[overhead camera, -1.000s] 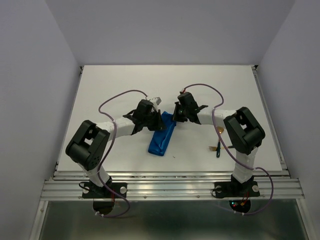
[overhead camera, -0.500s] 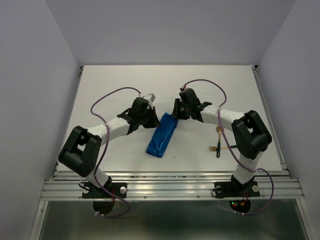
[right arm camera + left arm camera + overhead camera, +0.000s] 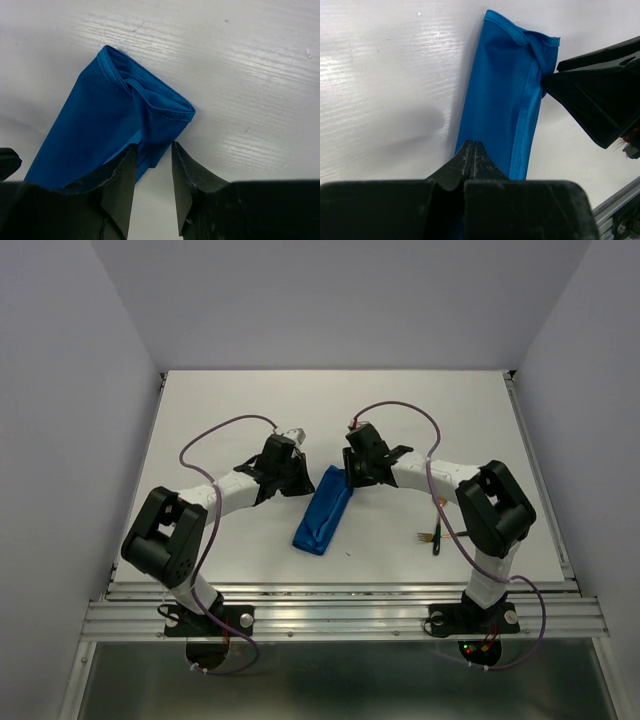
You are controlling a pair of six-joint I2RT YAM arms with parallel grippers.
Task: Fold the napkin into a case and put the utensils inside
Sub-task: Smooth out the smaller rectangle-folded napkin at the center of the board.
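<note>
The napkin (image 3: 323,512) lies folded into a narrow bright blue case, slanting across the middle of the table. My left gripper (image 3: 300,480) is shut with nothing between its fingers. Its tips (image 3: 472,143) rest over the left edge of the cloth (image 3: 500,95). My right gripper (image 3: 349,478) stands open at the case's far end, its jaws (image 3: 153,146) on either side of a folded corner of the cloth (image 3: 100,125) without pinching it. The utensils (image 3: 434,537) lie on the table by the right arm's elbow, partly hidden by the arm.
A metal rail (image 3: 340,605) runs along the table's near edge. Grey walls close in the left, right and back sides. Purple cables loop above both forearms. The right gripper's black finger (image 3: 600,95) shows in the left wrist view.
My right gripper has opened and let go of the case's far end. The left gripper has drifted slightly left, and the left elbow has swung out to the left. The case stays put.
</note>
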